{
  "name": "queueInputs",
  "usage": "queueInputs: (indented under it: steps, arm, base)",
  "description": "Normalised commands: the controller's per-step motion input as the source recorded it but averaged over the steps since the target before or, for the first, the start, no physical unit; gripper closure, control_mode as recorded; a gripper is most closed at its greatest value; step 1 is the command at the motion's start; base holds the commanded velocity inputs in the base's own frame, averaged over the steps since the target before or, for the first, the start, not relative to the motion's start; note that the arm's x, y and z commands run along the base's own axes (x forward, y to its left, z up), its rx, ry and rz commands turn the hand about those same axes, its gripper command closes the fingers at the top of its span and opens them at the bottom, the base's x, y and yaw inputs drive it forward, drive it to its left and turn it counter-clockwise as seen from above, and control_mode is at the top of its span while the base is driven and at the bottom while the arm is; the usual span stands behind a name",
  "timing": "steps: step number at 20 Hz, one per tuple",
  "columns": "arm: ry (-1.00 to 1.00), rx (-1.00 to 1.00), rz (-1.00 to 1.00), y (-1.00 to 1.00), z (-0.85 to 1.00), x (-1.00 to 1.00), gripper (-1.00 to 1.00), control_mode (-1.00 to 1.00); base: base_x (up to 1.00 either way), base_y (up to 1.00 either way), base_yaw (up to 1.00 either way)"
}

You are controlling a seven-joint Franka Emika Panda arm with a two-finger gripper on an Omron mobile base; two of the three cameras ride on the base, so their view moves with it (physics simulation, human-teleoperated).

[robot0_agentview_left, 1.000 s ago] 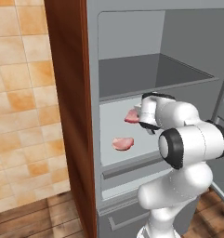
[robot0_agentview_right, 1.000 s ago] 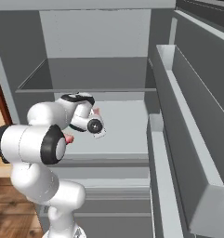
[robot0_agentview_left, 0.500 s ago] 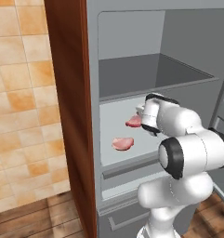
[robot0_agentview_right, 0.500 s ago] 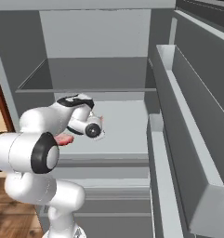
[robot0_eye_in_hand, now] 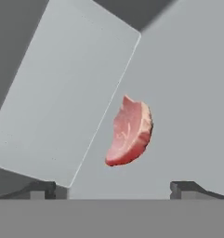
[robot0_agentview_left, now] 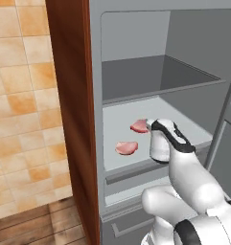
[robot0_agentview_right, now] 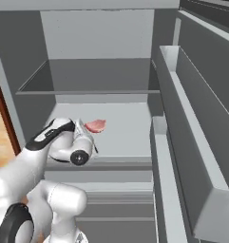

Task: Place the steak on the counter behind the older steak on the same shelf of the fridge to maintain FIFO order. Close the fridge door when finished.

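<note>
The steak [robot0_eye_in_hand: 129,132] lies free on the pale shelf [robot0_agentview_left: 184,125] toward the back of the fridge, also seen as the farther steak [robot0_agentview_left: 139,126] and steak [robot0_agentview_right: 95,126]. The older steak [robot0_agentview_left: 126,147] lies nearer the shelf's front lip, left of my wrist [robot0_agentview_left: 161,143]. My gripper [robot0_eye_in_hand: 113,188] is open, its fingertips [robot0_eye_in_hand: 41,188] wide apart, with nothing between them and the steak a short way ahead. The fridge door [robot0_agentview_right: 192,142] stands open at the right. The counter is out of view.
A darker grey shelf [robot0_agentview_left: 155,76] hangs above the pale one. The door's inner bins [robot0_agentview_right: 173,109] crowd the right side. A reddish-brown wood panel [robot0_agentview_left: 71,110] frames the fridge on the left, with tiled wall [robot0_agentview_left: 21,95] beyond. A drawer front [robot0_agentview_left: 131,220] sits below the shelf.
The jaws have opened and let the steak go onto the shelf behind the older one. The hand has drawn back toward the shelf's front edge.
</note>
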Motion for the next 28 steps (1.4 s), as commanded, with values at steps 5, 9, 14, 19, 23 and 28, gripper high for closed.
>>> queueInputs:
  steps: [5, 9, 14, 19, 23, 28]
  arm:
    - [0.15, 0.01, 0.0, -0.1, 1.0, -0.54, -1.0, -1.0]
    - [0.21, 0.01, 0.0, -0.14, 1.0, -0.45, -1.0, -1.0]
    - [0.25, 0.0, 0.0, -0.09, 0.86, -0.67, -1.0, -1.0]
    - [0.27, 0.0, 0.0, -0.05, 0.76, -0.78, -1.0, -1.0]
    - [0.22, 0.0, 0.0, -0.01, 0.45, -0.96, -1.0, -1.0]
    - [0.13, 0.0, 0.0, -0.04, 0.04, -1.0, -1.0, -1.0]
  base:
    - [0.0, 0.0, 0.0]
    - [0.0, 0.0, 0.0]
    - [0.0, 0.0, 0.0]
    - [0.0, 0.0, 0.0]
    - [0.0, 0.0, 0.0]
    - [0.0, 0.0, 0.0]
